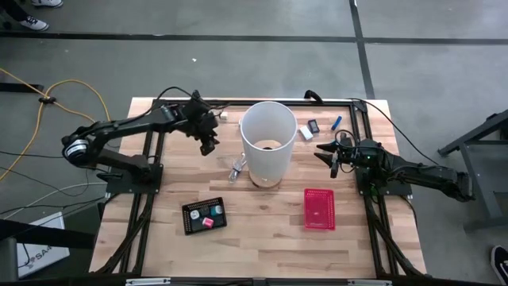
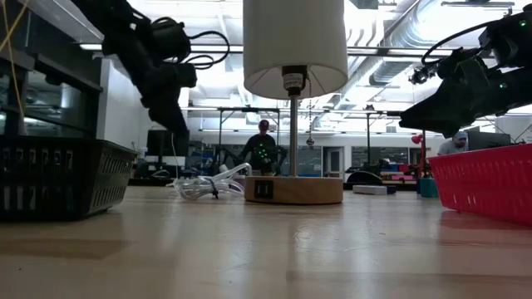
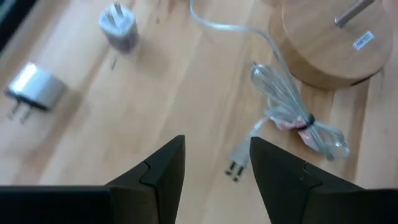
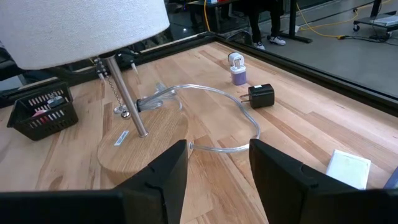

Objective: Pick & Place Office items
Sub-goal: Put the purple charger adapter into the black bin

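Note:
A white block (image 1: 305,133), a black piece (image 1: 313,125) and a short blue stick (image 1: 336,122) lie flat on the wood at the table's far right. A pink and a teal piece lie in the black tray (image 1: 193,225). My left gripper (image 1: 209,147) hangs open above the table, left of the lamp, over bare wood near the bundled clear cord (image 3: 292,115). In its wrist view its fingers (image 3: 163,168) hold nothing. My right gripper (image 1: 325,151) stands open right of the lamp, pointing at the lamp's base (image 4: 146,146), with nothing between its fingers.
A table lamp with a tall white shade (image 1: 268,137) stands mid-table on a round wooden base (image 2: 293,189). Two small plug adapters (image 3: 118,28) (image 3: 34,87) lie beyond the left gripper. A red mesh basket (image 1: 319,209) sits near right. A black rail frames the table.

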Tool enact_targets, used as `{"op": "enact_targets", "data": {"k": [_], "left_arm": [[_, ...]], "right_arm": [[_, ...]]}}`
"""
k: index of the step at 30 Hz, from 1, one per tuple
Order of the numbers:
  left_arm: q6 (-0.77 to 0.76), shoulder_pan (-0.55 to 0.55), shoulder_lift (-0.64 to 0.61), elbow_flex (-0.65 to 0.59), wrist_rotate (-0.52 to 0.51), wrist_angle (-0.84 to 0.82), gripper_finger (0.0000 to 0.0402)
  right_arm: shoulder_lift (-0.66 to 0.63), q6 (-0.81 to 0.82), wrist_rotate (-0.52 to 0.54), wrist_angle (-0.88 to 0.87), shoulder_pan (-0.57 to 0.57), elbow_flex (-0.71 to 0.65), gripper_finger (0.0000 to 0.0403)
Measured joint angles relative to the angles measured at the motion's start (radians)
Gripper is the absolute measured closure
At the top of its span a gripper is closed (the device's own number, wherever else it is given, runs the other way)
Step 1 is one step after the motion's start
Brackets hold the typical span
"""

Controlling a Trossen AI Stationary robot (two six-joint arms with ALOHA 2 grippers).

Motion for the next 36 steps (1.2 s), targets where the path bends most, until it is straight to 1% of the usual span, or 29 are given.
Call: {"op": "enact_targets", "data": {"k": [5,15,21,26,29,32,36], "left_arm": [[0.026,0.02,0.048,0.0,0.007,0.075,0.0227],[0.033,0.13,0.244,0.001,0.178,0.315,0.0225],[0.031,0.16,0.312,0.011,0.224,0.403,0.0205],[0.03,0.164,0.312,0.029,0.228,0.406,0.0178],[0.041,0.173,0.312,0.039,0.223,0.436,0.0167],[0.101,0.173,0.312,0.049,0.173,0.45,0.0164],[0.214,0.164,0.312,0.062,0.133,0.437,0.0164]], "right_arm": [[0.0,0.0,0.0,0.0,0.0,0.0,0.0243],[0.0,0.0,0.0,0.0,0.0,0.0,0.0243],[0.0,0.0,0.0,0.0,0.0,0.0,0.0243],[0.0,0.0,0.0,0.0,0.0,0.0,0.0243],[0.0,0.0,0.0,0.0,0.0,0.0,0.0243],[0.0,0.0,0.0,0.0,0.0,0.0,0.0243],[0.0,0.0,0.0,0.0,0.0,0.0,0.0243]]}}
